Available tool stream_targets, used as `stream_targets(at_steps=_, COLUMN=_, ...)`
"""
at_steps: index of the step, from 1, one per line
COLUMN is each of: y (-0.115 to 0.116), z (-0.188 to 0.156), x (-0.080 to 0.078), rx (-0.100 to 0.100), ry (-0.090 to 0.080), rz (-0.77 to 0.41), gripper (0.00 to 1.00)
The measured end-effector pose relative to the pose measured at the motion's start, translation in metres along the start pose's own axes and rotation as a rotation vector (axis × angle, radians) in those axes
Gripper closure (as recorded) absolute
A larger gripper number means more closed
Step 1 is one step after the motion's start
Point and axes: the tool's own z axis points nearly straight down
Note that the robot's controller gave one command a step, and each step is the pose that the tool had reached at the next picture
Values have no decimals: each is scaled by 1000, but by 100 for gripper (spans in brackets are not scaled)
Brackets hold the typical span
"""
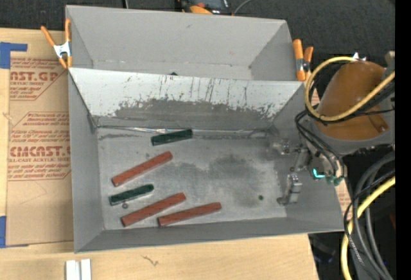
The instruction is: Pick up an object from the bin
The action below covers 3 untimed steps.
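The claw (290,190) hangs beside the right wall of the grey bin (180,35), over bare floor. Well apart to its left lie three red-brown sticks (142,168) and two dark green sticks (171,137), flat and scattered.

The grey metal bin (231,169) has a scuffed, scratched floor, and five slim sticks lie flat on its left half. The upper green stick (171,137) lies near the back wall, with the upper brown stick (142,169) below it. The lower green stick (131,195) lies lower left, and the middle brown stick (153,209) and the front brown stick (189,214) lie near the front wall.
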Motion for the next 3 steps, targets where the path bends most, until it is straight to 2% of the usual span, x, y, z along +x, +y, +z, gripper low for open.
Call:
stream_targets(at_steps=1, y=39, z=4, x=-90, rx=1, ry=-12, rz=-292, gripper=0)
stream_targets(at_steps=2, y=159, z=-22, x=-83, rx=-1, ry=-12, rz=-494, gripper=0)
stream_targets(at_steps=3, y=229, z=58, x=-70, rx=-1, ry=-4, rz=-730, gripper=0)
